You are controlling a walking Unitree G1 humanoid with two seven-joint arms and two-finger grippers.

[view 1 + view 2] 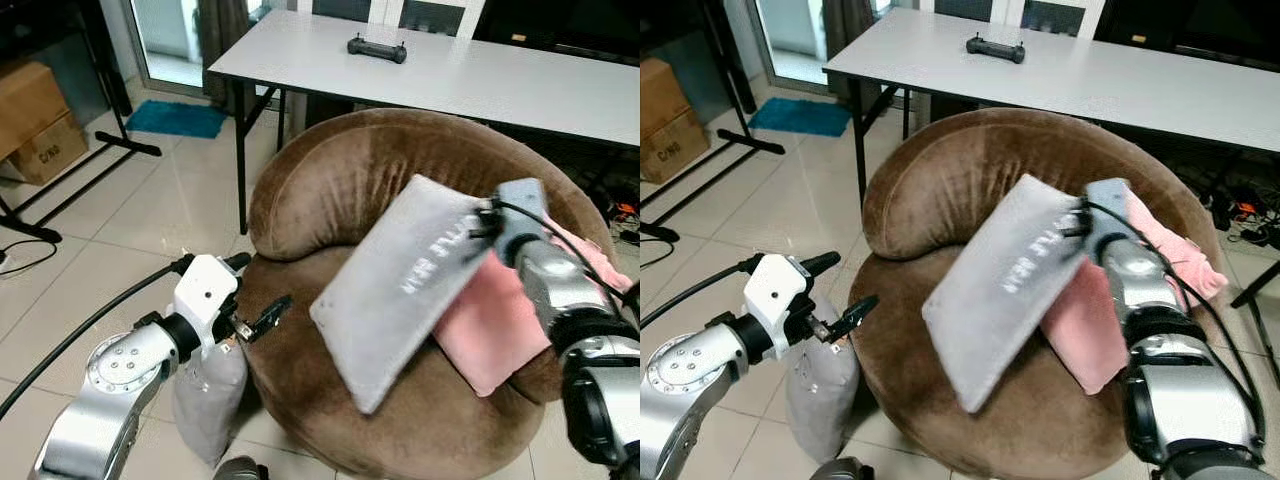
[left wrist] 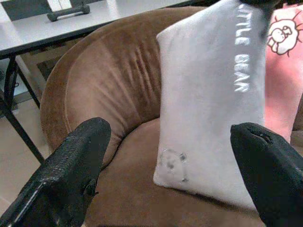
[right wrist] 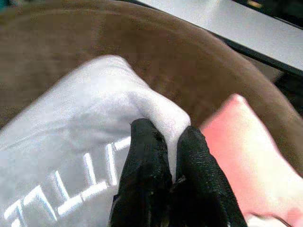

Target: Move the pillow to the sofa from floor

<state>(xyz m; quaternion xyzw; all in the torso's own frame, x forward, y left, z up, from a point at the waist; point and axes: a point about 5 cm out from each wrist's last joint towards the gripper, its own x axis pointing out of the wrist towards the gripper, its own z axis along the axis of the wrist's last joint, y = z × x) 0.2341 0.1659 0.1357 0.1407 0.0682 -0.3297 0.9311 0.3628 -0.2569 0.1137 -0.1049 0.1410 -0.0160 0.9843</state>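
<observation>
A grey pillow (image 1: 400,285) printed "LITTLE BEAR" hangs tilted over the seat of the round brown sofa (image 1: 330,180). My right gripper (image 1: 485,222) is shut on its upper corner, and the right wrist view shows both black fingers (image 3: 147,156) pinching the fabric. The pillow's lower end reaches toward the seat's front; I cannot tell whether it touches. At the sofa's left edge my left gripper (image 1: 262,290) stands open and holds nothing, pointing at the pillow (image 2: 208,104). A second grey pillow (image 1: 208,395) stands on the floor under my left arm, against the sofa.
A pink pillow (image 1: 490,320) lies on the sofa's right side, partly under the grey one. Behind the sofa stands a white table (image 1: 480,75) with a black controller (image 1: 376,47). Cardboard boxes (image 1: 35,120), a black stand leg (image 1: 70,190) and a blue mat (image 1: 175,118) are at the left.
</observation>
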